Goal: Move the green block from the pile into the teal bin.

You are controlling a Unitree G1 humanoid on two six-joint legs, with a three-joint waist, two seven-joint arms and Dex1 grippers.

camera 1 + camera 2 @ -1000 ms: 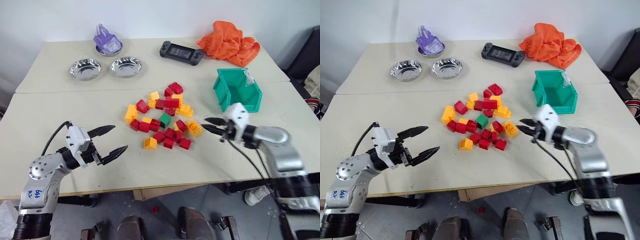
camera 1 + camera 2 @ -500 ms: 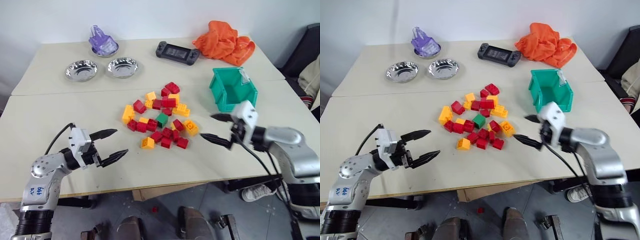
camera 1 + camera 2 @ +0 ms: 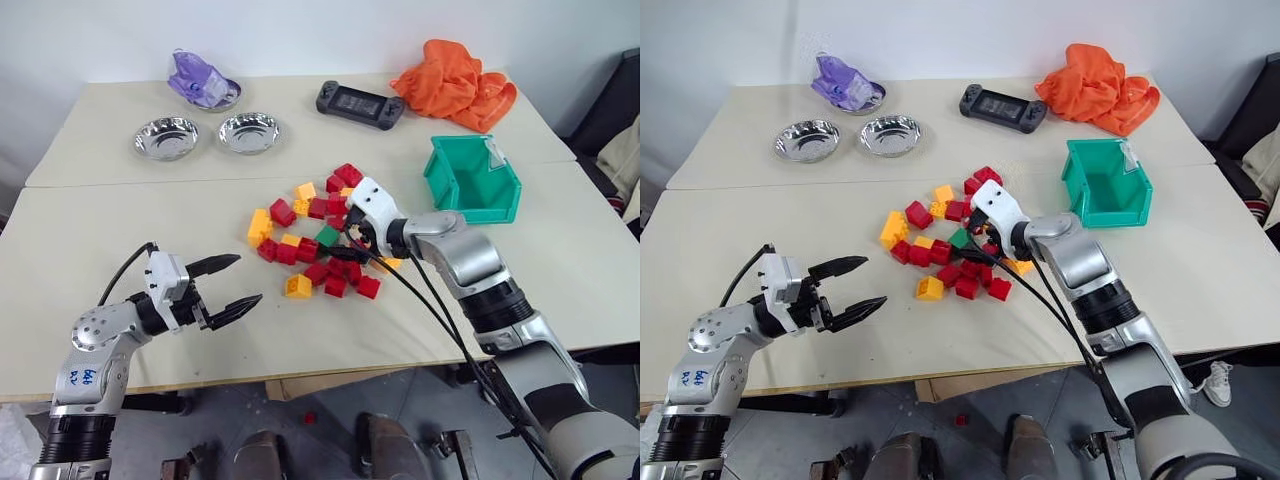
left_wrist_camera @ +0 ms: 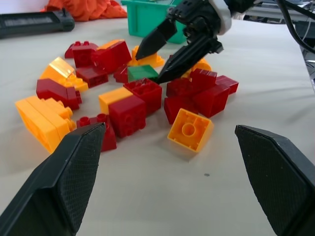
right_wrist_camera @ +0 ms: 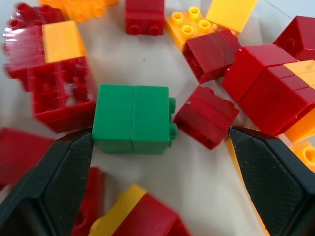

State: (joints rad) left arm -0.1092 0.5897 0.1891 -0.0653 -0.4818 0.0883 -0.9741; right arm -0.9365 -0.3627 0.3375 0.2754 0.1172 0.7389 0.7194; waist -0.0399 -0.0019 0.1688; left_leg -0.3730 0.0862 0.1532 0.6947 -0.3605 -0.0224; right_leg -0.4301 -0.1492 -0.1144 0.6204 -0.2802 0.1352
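Observation:
The pile (image 3: 320,240) of red and yellow bricks lies mid-table, with the green block (image 3: 329,237) near its middle. My right gripper (image 3: 340,238) hangs open just over the pile, one finger on each side of the green block (image 5: 133,118), not touching it. In the left wrist view its black fingertips (image 4: 162,76) hover by the green block (image 4: 142,73). The teal bin (image 3: 472,180) stands to the right of the pile, open top up. At the near left, my left gripper (image 3: 225,285) is open with nothing in it, pointing toward the pile.
Two steel bowls (image 3: 166,137) (image 3: 250,132) sit at the back left, with a third bowl holding a purple thing (image 3: 203,85) behind them. A black game controller (image 3: 362,103) and an orange cloth (image 3: 455,80) lie at the back. A yellow brick (image 4: 189,130) lies nearest my left gripper.
My right gripper has swung left from beside the teal bin to over the pile, and its fingers have spread from nearly shut to wide. The left arm has stayed put.

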